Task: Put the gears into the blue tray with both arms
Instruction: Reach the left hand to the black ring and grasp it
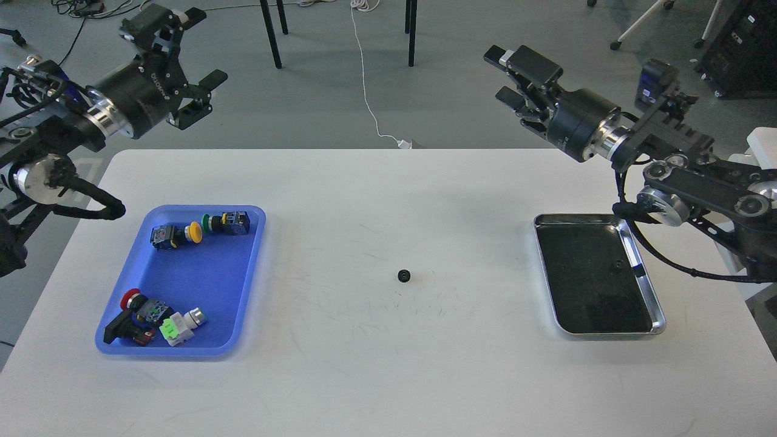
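Note:
One gear [403, 276], a tiny black toothed disc, lies alone on the white table near its middle. Another small dark gear [618, 265] rests on the dark floor of the steel tray. The blue tray [252, 276] sits at the table's left and holds coloured push-button switches. My right gripper [502, 76] hangs high beyond the table's far right edge, open and empty, far from both gears. Past the far left corner, my left gripper [204, 95] is raised, open, with nothing between its fingers.
The steel tray [654, 303] with a dark bottom sits at the right. Push-button switches [200, 229] lie at the blue tray's far end and others [155, 318] at its near end. Chair legs and a white cable stand on the floor beyond the table.

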### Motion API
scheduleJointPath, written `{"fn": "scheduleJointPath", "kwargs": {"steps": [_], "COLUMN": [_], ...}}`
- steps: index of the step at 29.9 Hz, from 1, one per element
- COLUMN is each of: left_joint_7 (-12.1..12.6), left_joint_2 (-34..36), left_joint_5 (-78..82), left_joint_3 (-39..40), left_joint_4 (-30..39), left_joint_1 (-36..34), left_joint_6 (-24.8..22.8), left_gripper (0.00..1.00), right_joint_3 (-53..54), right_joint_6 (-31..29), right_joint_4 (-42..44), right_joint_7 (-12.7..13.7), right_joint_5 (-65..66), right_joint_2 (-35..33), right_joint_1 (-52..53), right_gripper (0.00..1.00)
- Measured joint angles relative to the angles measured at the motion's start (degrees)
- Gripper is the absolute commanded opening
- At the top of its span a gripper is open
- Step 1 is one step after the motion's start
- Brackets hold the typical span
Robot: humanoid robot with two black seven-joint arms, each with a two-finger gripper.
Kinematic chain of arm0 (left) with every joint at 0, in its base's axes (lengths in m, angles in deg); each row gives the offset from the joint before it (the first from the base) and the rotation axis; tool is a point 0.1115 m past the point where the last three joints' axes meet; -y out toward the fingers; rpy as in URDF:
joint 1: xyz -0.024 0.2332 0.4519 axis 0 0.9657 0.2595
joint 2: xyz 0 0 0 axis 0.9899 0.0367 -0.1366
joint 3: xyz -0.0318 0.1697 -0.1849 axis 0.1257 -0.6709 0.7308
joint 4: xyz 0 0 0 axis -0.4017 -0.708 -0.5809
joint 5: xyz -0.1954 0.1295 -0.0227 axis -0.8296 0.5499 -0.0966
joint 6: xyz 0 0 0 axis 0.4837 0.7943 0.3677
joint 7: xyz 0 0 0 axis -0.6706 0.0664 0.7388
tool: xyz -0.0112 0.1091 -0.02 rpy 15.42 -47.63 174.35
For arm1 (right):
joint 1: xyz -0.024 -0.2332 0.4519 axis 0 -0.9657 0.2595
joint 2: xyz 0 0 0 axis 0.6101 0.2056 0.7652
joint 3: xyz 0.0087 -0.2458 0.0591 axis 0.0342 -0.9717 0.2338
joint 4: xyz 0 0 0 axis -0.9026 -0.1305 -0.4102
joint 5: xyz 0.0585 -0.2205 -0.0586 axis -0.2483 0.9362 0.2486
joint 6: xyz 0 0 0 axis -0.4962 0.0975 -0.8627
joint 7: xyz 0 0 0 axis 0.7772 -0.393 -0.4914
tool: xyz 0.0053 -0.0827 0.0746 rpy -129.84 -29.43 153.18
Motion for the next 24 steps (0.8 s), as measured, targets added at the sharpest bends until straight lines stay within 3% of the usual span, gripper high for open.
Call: {"fn": "scheduleJointPath", "kwargs": {"steps": [7,11,17,24], "left_joint_7": [0.00,0.50,0.59,0.61], "left_joint_2": [-2.50,-7.02,-13.69,-20.28], "left_joint_5": [22.98,37.74,59.70,79.96], "left_joint_3": [-0.41,-3.96,-14.04,-24.26], "left_joint_4": [12.13,16.76,17.34,13.15], "left_joint_1": [-1.74,-1.18,-0.69,0.68], "left_joint_6": [1.03,4.38,13.88,19.60], "left_gripper": [0.98,0.97,0.95,0.90], "right_joint_3": [18.43,24.30,29.48,36.06], "right_joint_6": [-4.51,-7.79,-12.95,-22.55], "right_joint_4": [-0.75,-0.75,-0.65,-1.94], "right_joint_7": [0.07,-0.11,-0.55,-1.65], "right_joint_5": [-5.80,-14.94,-23.11,-26.47], "right_joint_2": [-1.27,-1.28,-1.20,-0.76], "right_joint_1": [-14.57,-21.40,-28.70,-37.51], "right_gripper": [0.98,0.98,0.98,0.99]}}
